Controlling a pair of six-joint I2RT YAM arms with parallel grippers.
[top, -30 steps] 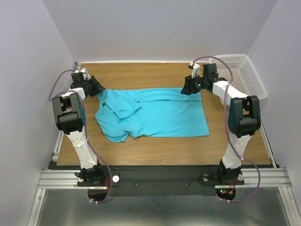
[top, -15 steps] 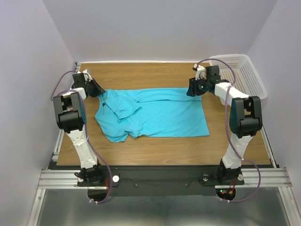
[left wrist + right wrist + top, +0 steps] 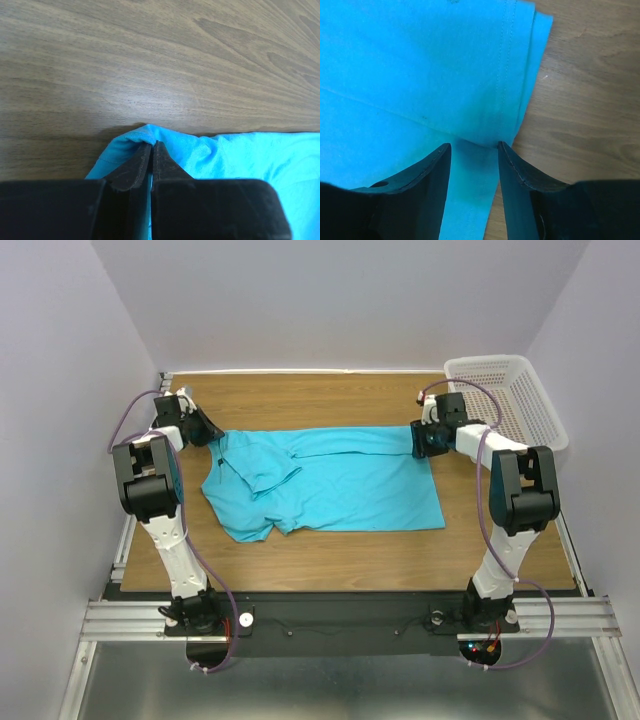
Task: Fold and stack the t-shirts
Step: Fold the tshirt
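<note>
One turquoise t-shirt (image 3: 340,485) lies spread across the wooden table (image 3: 300,400), with its left part folded over and rumpled. My left gripper (image 3: 213,435) is at the shirt's far left corner. In the left wrist view, the left gripper (image 3: 152,144) is shut on a bunched fold of the t-shirt (image 3: 235,155). My right gripper (image 3: 423,440) is down at the far right corner. In the right wrist view, the right gripper (image 3: 474,145) is open, its jaws straddling the hemmed edge of the t-shirt (image 3: 420,75).
A white perforated basket (image 3: 510,390) stands at the far right corner of the table, just behind the right arm. Bare wood (image 3: 330,550) shows in front of the shirt. White walls close in the back and both sides.
The left gripper has shut on the shirt's far left corner. The right gripper has moved right and down onto the far right corner, still open.
</note>
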